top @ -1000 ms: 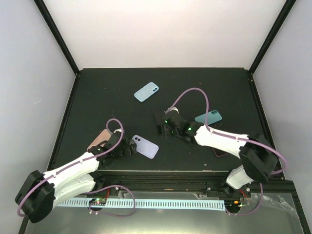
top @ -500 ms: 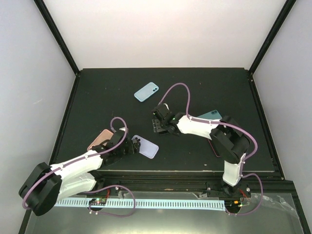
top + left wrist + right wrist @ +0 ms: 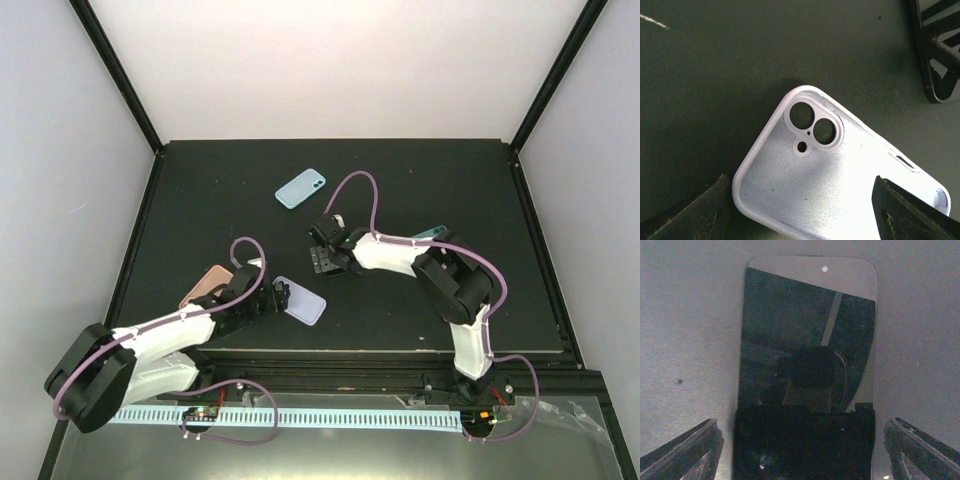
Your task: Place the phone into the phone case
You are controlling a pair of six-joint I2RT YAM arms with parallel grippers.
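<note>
A lilac phone case lies open side up near the table's front, its camera cut-out showing in the left wrist view. My left gripper is open, with its fingers low on either side of the case's near end, not closed on it. A black-screened phone lies face up on the table. My right gripper hangs over it, open, with a finger on each side. In the top view the phone is hidden under that gripper.
A light blue phone or case lies at the back centre. A teal one is partly hidden behind the right arm. A pink one lies beside the left arm. The right gripper's dark tip shows in the left wrist view.
My right gripper has moved left and a little farther back, with its arm folding up. My left gripper has edged right, up to the lilac case.
</note>
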